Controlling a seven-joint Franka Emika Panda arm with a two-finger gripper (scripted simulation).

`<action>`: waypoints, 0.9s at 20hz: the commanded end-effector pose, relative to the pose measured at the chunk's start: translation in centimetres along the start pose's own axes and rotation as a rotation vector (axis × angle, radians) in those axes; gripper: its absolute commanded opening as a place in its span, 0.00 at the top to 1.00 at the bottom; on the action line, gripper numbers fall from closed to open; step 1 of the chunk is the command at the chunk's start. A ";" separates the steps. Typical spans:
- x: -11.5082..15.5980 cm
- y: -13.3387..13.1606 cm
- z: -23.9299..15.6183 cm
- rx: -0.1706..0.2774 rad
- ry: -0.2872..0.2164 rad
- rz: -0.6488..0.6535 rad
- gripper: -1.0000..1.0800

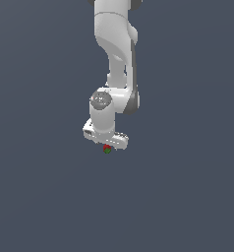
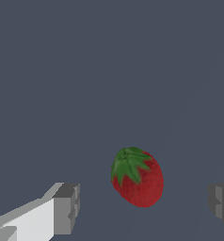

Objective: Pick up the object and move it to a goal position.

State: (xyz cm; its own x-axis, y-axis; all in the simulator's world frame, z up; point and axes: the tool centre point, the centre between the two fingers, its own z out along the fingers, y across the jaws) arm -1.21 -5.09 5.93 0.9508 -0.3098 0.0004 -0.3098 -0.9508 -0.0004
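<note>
The object is a small red strawberry with a green leafy cap [image 2: 138, 178]. In the wrist view it lies on the grey floor between my two fingers, with clear gaps on both sides. One finger [image 2: 67, 207] and the other finger [image 2: 222, 204] stand wide apart, so my gripper [image 2: 144, 206] is open and empty. In the exterior view the strawberry [image 1: 107, 149] shows as a tiny red and green blob just under the white hand, and my gripper [image 1: 108, 146] is straight above it. The fingertips are hidden there by the hand.
The white arm [image 1: 116, 54] comes down from the top of the exterior view. A plain dark grey floor [image 1: 188, 197] lies all around.
</note>
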 end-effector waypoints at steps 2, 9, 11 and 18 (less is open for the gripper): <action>-0.1 0.1 1.8 0.000 -0.001 0.002 0.04; 0.0 0.1 3.6 0.000 0.000 0.004 0.04; 0.0 0.1 3.7 0.000 0.000 0.004 1.00; 0.0 0.1 3.7 0.000 0.000 0.004 1.00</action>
State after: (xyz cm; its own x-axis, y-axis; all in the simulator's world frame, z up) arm -1.24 -5.07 2.30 0.9497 -0.3132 0.0002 -0.3132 -0.9497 -0.0004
